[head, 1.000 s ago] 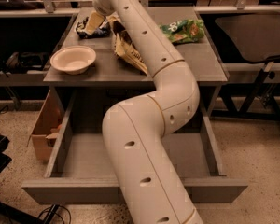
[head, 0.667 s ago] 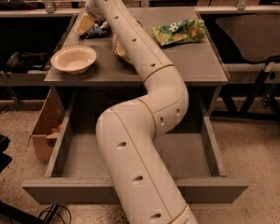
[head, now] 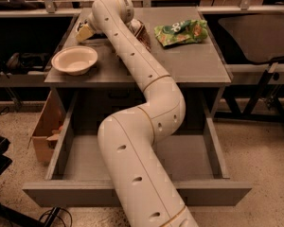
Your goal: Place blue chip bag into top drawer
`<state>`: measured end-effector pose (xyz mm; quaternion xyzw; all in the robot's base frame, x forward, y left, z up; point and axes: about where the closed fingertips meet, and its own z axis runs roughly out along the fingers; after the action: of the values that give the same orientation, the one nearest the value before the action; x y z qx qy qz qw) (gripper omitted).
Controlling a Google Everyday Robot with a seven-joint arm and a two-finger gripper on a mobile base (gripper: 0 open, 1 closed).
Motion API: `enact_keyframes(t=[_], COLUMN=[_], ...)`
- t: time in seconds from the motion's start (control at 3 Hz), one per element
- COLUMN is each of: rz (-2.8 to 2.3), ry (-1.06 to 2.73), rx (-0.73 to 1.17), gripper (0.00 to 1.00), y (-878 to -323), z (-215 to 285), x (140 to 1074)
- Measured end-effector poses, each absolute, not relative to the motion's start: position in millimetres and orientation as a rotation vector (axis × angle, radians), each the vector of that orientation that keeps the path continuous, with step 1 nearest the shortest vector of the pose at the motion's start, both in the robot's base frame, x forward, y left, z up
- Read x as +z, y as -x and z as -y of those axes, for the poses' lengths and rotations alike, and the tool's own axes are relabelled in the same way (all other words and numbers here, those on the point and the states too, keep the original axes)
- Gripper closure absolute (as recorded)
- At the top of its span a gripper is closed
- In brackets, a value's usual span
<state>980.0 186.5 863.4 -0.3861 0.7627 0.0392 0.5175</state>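
Observation:
My arm reaches from the bottom of the view, over the open top drawer [head: 61, 193], to the far left of the cabinet top. The gripper [head: 93, 28] is at its end, mostly hidden behind the wrist, low over the surface. A small crumpled piece with pale and dark patches [head: 84, 32] shows just left of the wrist; it looks like part of the blue chip bag, the rest hidden. The drawer is pulled fully out and holds nothing that I can see.
A cream bowl [head: 75, 59] sits at the cabinet top's front left. A tan-and-brown bag [head: 141, 32] lies partly behind the arm. A green bag [head: 181, 32] lies at the back right. A cardboard box [head: 45, 131] stands on the floor left of the drawer.
The wrist has come down lower over the cabinet top. The arm now covers more of the tan-and-brown bag. The drawer and bowl have not moved.

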Motion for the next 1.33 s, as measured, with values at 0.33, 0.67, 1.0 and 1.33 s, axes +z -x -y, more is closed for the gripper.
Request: enact_keyframes(t=[0.33,0.67,1.0,1.33], rz=[-1.885,-1.89,-1.89,-1.89], ry=[0.837,0.829,0.829,0.829], rx=[0.152,0.158,0.158,0.158], gripper=[0.25,0.49,0.73,0.95], y=[-985.9,-985.9,-984.2,-984.1], z=[-179.1,-179.4,-179.4,-179.4], x=[844.0,846.7,848.9,848.8])
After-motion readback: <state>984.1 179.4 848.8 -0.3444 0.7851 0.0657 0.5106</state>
